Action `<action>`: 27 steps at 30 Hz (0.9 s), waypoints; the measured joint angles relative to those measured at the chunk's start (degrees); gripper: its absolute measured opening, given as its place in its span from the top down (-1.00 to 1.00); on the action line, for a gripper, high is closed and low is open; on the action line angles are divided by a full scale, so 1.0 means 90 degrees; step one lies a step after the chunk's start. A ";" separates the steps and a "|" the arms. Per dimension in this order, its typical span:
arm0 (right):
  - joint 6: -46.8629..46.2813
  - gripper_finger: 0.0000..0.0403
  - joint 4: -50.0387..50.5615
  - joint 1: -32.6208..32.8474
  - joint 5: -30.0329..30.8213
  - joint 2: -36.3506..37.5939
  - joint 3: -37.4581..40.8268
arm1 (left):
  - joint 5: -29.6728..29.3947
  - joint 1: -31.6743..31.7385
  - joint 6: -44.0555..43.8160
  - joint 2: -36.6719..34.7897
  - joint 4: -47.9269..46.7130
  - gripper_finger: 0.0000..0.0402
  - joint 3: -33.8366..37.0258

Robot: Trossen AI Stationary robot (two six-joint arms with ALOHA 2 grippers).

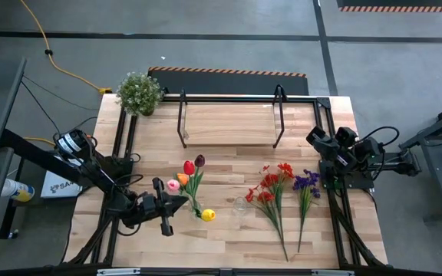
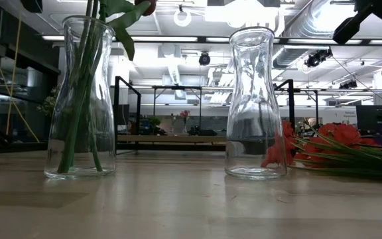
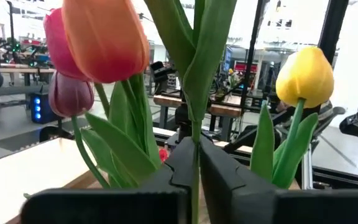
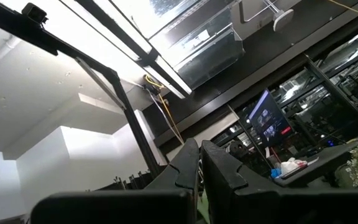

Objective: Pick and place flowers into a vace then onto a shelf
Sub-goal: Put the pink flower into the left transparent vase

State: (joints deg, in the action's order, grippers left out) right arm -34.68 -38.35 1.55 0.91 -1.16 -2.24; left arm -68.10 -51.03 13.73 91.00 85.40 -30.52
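A bunch of tulips stands with its stems in a clear glass vase [image 2: 81, 99]: red [image 1: 189, 167], maroon [image 1: 199, 161], orange [image 3: 104, 37], pink [image 1: 173, 185] and yellow [image 3: 303, 74]. My left gripper [image 3: 194, 149] sits at the bunch from the left [image 1: 185, 202], shut on one green stem. A second, empty vase [image 2: 256, 99] stands to the right [image 1: 240, 205]. Red sprays [image 1: 271, 192] and purple sprays [image 1: 307, 184] lie flat on the table. The shelf [image 1: 229, 123] stands at the far middle. My right gripper [image 4: 199, 158] is shut and raised at the right edge. My left gripper pinches one green tulip stem [image 3: 195, 134] between its two fingers, above the vase's mouth. The fingers come in about level from the table's left and lie across the upright stem. The stems' lower ends [image 2: 78, 153] stand inside the vase.
A bushy potted plant [image 1: 139, 92] stands at the far left corner. Black frame rails run along both table sides [image 1: 121, 130]. Bare tabletop lies near the front edge [image 1: 229, 245].
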 joint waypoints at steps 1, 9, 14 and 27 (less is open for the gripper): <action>0.0000 0.94 0.0000 0.0000 -0.0002 -0.0001 0.0000 | -0.0023 0.0000 -0.0012 0.0000 -0.0002 0.66 0.0000; -0.0002 0.94 -0.0002 -0.0001 -0.0088 -0.0001 0.0000 | -0.0440 0.0000 -0.0196 0.0000 -0.0033 0.44 0.0000; -0.0002 0.94 -0.0002 0.0001 -0.0102 0.0000 0.0000 | -0.0543 0.0000 -0.0418 0.0000 -0.0033 0.29 0.0000; 0.0000 0.94 -0.0002 0.0001 -0.0138 0.0000 0.0000 | -0.1520 -0.0920 -0.0693 0.0000 0.0016 -0.01 -0.0007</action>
State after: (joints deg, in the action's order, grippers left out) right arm -34.68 -38.37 1.56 -0.34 -1.16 -2.24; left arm -81.78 -59.31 7.49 91.00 85.55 -30.59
